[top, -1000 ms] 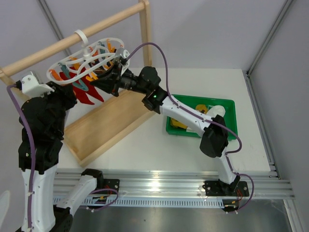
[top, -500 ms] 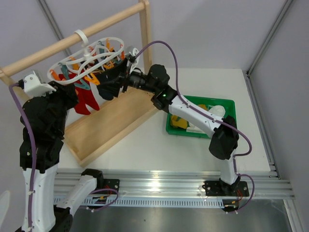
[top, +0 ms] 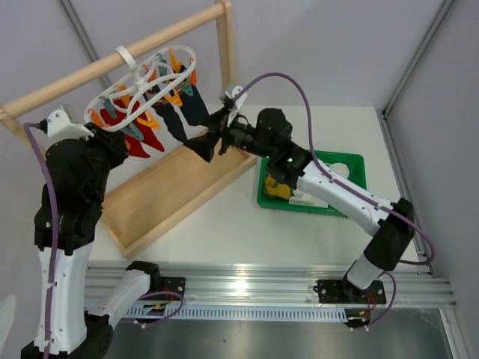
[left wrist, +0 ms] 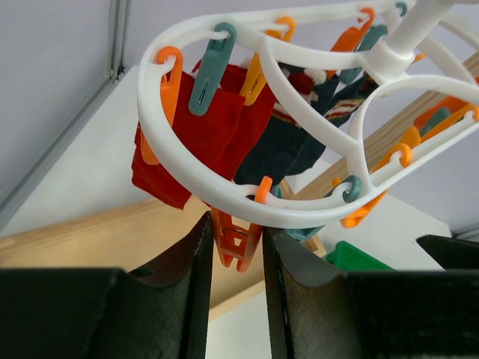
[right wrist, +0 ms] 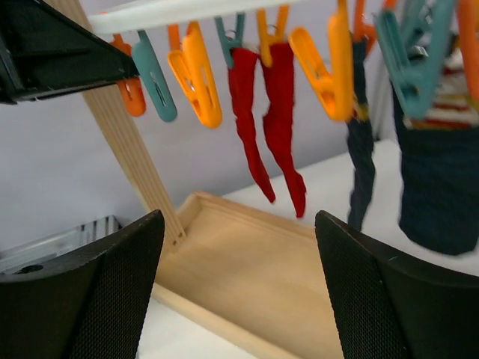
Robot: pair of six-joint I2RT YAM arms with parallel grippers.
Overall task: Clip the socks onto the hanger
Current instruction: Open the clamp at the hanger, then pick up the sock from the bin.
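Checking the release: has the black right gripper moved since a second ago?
Yes: the right gripper moved right, toward the light wooden rack's upright post.

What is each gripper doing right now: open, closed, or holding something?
Left gripper: closed on an orange peg of the hanger.
Right gripper: open, holding nothing.

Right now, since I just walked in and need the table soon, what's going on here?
The left arm's fingers pinch an orange plastic clip peg on the white plastic looped hanger, which carries red fabric socks and dark navy socks. The right arm's fingers stand open and empty nearby. The white and mustard-yellow socks lie in the green plastic bin, not yet clipped.
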